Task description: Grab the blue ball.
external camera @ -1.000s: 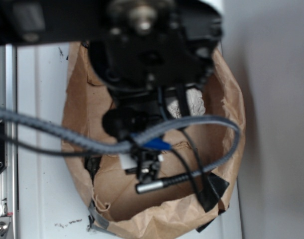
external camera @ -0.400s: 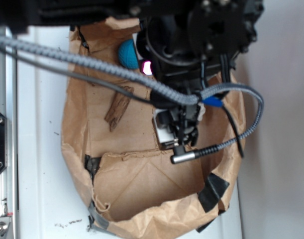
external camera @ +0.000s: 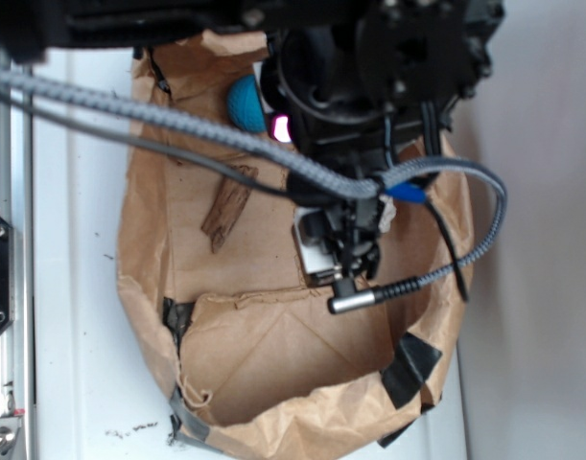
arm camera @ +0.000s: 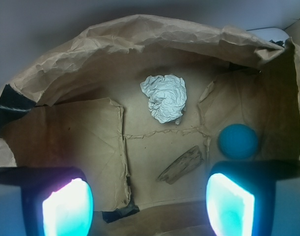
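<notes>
Hovering above the floor of the brown paper bag (arm camera: pixel 86 132), our fingers (arm camera: pixel 230 206) are spread wide with nothing between them; in the wrist view the two glowing pads sit at the lower left and lower right, well apart. The blue ball (arm camera: pixel 238 141) lies just ahead of the right-hand pad and slightly outside the gap, so it is not yet lined up between the fingers. A splinter of wood (arm camera: pixel 181 164) rests on the bag floor between the pads and near the ball, apart from it. Farther off, toward the bag's far wall, sits the crumpled silver foil wad (arm camera: pixel 163 97), which is not our target.

From the exterior view the arm and its grey cable (external camera: pixel 158 120) hide part of the bag, but the ball (external camera: pixel 245 103) shows at the bag's upper end beside the arm, with the wood (external camera: pixel 227 213) below it. The bag rests on a white bench (external camera: pixel 77 316).

We judge this to be the approach step: nothing grasped. The next move calls for shifting sideways toward the ball until it sits centred in the gap, then descending and closing, keeping clear of the wood.
</notes>
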### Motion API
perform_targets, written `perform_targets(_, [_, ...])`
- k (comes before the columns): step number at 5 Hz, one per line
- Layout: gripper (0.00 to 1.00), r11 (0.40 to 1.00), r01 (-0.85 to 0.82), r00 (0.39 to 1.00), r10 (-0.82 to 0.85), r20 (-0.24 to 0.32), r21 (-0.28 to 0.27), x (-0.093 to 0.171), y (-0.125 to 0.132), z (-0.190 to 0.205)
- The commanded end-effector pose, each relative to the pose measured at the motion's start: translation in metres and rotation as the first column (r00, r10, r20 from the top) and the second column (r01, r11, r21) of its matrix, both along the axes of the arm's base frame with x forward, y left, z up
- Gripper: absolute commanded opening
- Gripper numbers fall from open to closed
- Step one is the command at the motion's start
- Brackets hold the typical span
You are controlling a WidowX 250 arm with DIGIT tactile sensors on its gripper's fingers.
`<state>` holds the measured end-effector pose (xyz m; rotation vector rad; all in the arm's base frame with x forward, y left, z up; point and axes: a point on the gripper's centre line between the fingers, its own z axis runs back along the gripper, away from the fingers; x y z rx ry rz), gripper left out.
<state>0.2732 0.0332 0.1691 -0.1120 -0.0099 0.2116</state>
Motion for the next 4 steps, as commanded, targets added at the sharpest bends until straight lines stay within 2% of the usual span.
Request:
perform_targets(1, [1.00,0.979,0.143,0.986,-0.154,0.063,0.145,-0.031,0.028,-0.045])
perform_targets(2, [1.00,0.969,0.177,0.983,-0.181,0.012,0.173,-0.033,0.044,-0.064])
perform_targets(3, [1.00,0.954,0.197,0.980,-0.200,-0.012,0.226,-0.034,0.049,-0.075])
perform_targets(4, [1.00,0.954,0.197,0.980,-0.200,-0.012,0.226,-0.034,0.049,-0.075])
